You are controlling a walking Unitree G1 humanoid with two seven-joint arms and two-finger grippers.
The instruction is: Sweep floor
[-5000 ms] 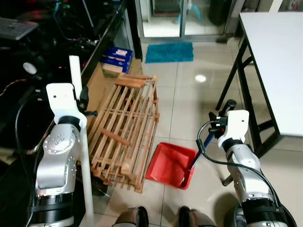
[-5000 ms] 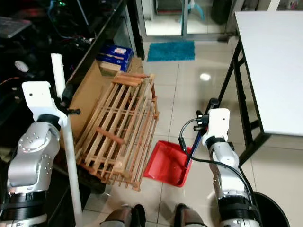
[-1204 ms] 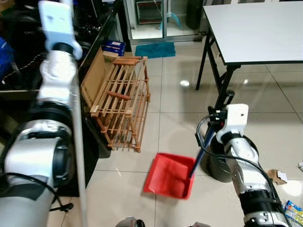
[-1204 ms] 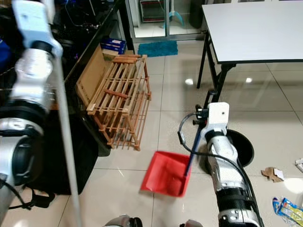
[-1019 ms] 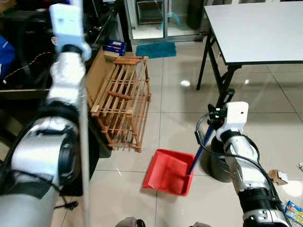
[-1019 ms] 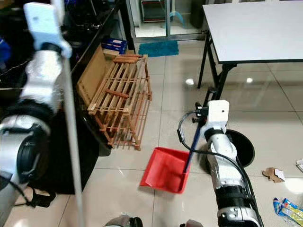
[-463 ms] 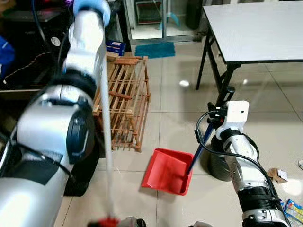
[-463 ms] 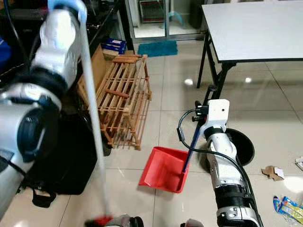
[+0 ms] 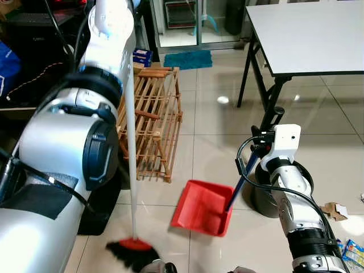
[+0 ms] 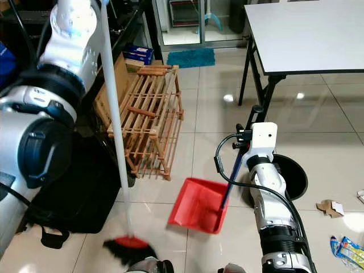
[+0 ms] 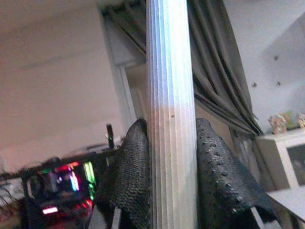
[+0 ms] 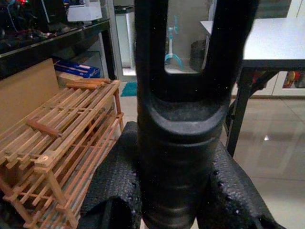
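I'm looking at a lived-in room of a home that doubles as a computer or work corner. The floor is glossy beige tile. A wooden slatted shoe rack stands upright beside a black desk carrying cables and electronics; the left wrist view shows glowing computer lights and dark curtains. A white table on black legs stands at the far right. A teal mat lies at a glass doorway, and wrappers lie at the floor's right edge.
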